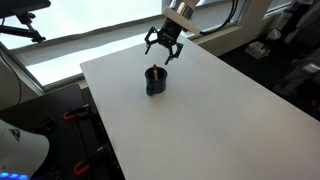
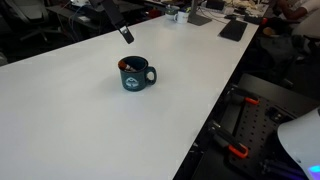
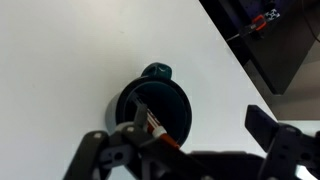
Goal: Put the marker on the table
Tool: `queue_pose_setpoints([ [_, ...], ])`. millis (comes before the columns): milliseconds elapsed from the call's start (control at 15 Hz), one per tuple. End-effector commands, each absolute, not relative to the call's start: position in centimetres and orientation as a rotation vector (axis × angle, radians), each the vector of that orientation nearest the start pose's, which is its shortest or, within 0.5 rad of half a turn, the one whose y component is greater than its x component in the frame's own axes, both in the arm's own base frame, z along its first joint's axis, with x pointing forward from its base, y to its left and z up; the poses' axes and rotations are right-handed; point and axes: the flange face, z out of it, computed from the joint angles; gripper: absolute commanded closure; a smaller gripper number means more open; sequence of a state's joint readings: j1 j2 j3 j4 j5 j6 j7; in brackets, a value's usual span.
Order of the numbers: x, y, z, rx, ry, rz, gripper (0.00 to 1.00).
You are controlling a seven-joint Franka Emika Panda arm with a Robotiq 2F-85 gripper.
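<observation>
mug (image 2: pixel 134 74): dark blue, upright, handle out to one side, pale emblem on its wall; seen from above in the wrist view.
flat black pad (image 2: pixel 233 30): lying far behind the mug.
red-handled tools (image 2: pixel 238 151): on dark gear lower down, well apart from the mug.

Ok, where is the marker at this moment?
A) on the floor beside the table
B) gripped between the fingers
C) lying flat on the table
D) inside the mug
D: the wrist view shows the marker leaning inside the mug, while the fingers stand open above it with nothing between them.
</observation>
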State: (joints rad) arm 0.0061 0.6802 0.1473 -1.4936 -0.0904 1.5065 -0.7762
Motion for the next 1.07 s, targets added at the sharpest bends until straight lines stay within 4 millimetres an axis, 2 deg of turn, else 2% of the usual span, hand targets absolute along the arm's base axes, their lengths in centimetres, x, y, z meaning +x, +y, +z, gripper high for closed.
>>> queue_pose_setpoints([
  [0, 62.6, 7.4, 24.2, -2.478, -1.28, 0.905, 0.0],
  [200, 60.9, 8.4, 23.5, -2.486, -1.307, 0.865, 0.0],
  [333, 58.9, 9.0, 21.5, -2.494, -1.346, 0.829, 0.0],
  [533, 56.1, 10.0, 17.4, -2.519, -1.378, 0.734, 0.0],
  [600, 58.9, 9.6, 17.7, -2.496, -1.367, 0.781, 0.0],
  [667, 58.1, 9.9, 16.8, -2.503, -1.38, 0.759, 0.0],
  [1000, 57.0, 10.0, 17.0, -2.505, -1.388, 0.754, 0.0],
])
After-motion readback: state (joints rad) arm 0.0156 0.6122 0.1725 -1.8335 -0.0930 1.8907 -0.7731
